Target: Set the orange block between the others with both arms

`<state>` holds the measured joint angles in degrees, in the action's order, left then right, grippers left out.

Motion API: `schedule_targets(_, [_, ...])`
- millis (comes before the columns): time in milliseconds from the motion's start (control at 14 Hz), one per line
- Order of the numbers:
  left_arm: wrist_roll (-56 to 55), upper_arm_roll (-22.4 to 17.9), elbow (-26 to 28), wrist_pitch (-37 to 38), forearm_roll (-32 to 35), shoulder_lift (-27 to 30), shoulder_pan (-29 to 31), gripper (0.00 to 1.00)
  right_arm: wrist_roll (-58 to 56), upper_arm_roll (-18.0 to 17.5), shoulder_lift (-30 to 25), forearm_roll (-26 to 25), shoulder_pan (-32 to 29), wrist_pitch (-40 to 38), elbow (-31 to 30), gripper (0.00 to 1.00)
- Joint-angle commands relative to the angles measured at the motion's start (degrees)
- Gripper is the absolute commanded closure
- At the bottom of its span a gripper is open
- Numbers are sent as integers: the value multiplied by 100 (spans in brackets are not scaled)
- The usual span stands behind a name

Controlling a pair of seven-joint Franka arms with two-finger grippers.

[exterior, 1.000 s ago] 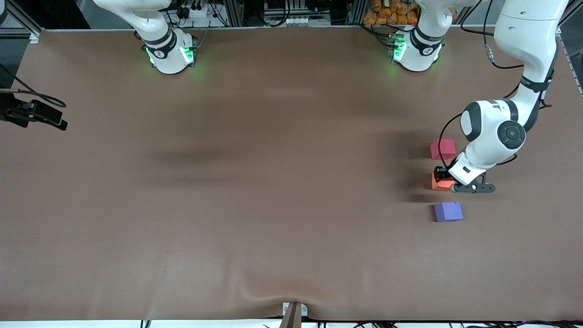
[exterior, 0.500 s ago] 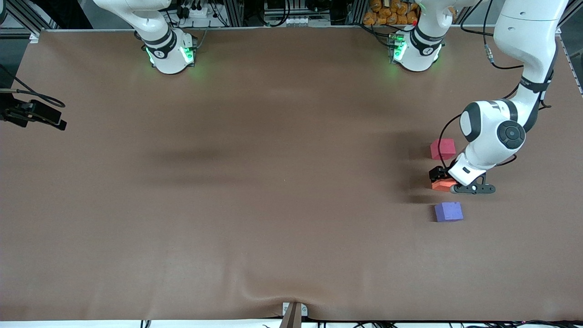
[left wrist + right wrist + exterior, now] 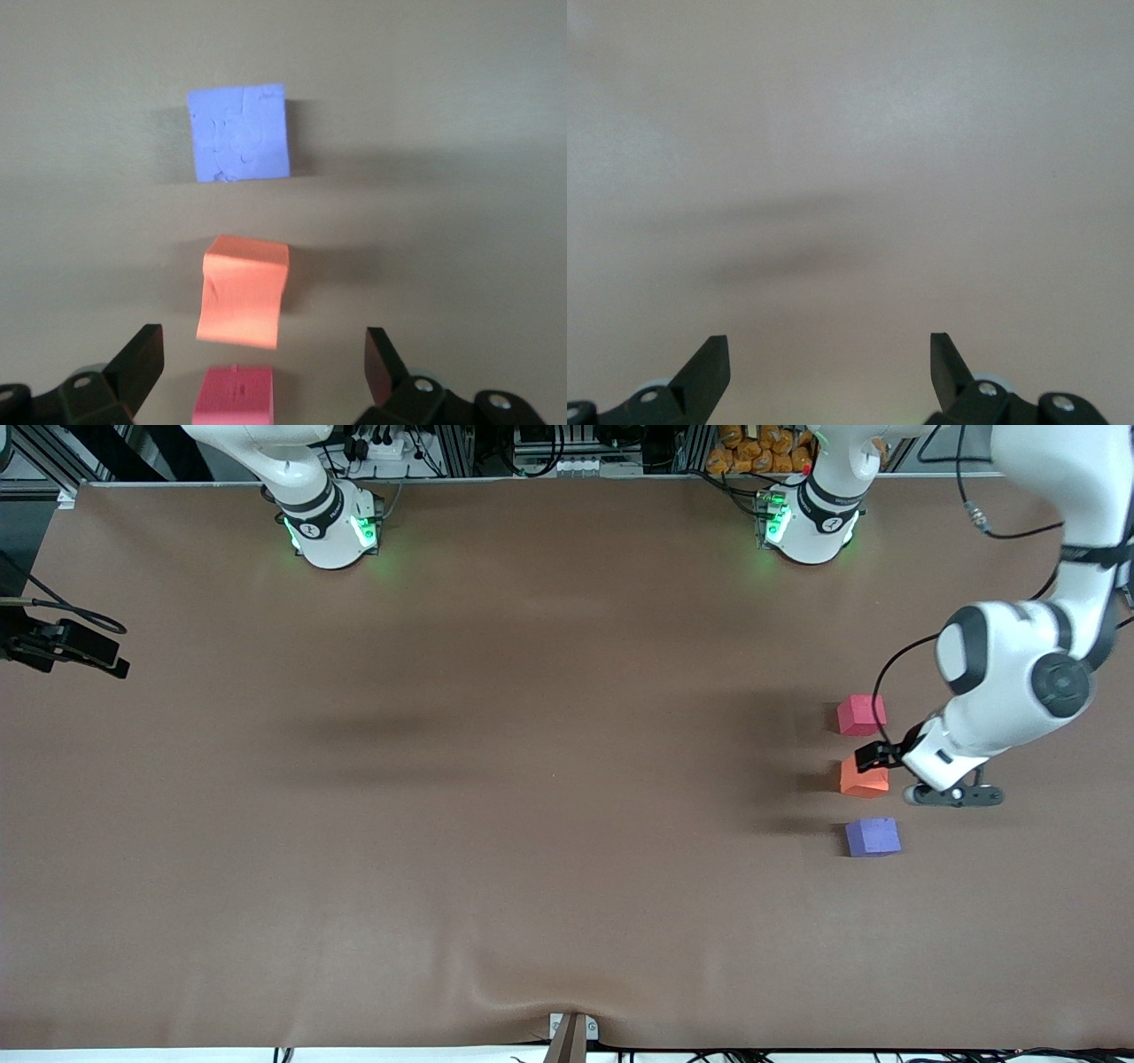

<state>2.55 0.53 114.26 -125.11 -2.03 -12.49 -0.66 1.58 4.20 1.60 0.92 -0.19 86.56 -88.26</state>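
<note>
The orange block (image 3: 864, 778) rests on the table in a line with the others: the red-pink cube (image 3: 861, 715) is farther from the front camera and the purple cube (image 3: 873, 837) is nearer. In the left wrist view the orange block (image 3: 242, 289) lies between the purple cube (image 3: 239, 133) and the red-pink cube (image 3: 233, 398). My left gripper (image 3: 873, 758) hangs above the orange and red-pink cubes. The left gripper (image 3: 264, 367) is open and holds nothing. My right gripper (image 3: 830, 365) is open over bare table, where that arm waits.
The brown table cover (image 3: 532, 797) has a wrinkle near its front edge (image 3: 496, 992). A black piece of hardware with a cable (image 3: 66, 646) sits at the right arm's end of the table. The two green-lit arm bases stand along the back edge.
My left gripper was shut on the orange block; it has opened, risen and drawn back toward the left arm's end. The orange block stays on the table between the other two cubes.
</note>
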Motion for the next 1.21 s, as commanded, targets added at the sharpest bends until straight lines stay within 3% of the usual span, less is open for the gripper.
schedule_targets(0, [-8, 62, -919, 1395, -87, 326, 5, 0, 62, -51, -98, 13, -25, -34, -59, 0])
schedule_targets(143, [0, 62, -2008, 2583, -79, 283, -30, 0, 53, -42, -107, 13, -25, -34, -59, 0])
schedule_targets(357, [-26, 254, -2680, 3368, -44, 414, 14, 0, 44, -51, -107, -4, -25, -25, -59, 0])
schedule_targets(714, [-87, 325, -2585, 3994, -35, 1266, 23, 0, 53, -68, -98, 13, 19, -34, -59, 0])
schedule_targets(1143, [-105, 404, -1602, 3802, -26, 2232, 102, 0, 27, -51, -72, 4, 46, -42, -59, 0])
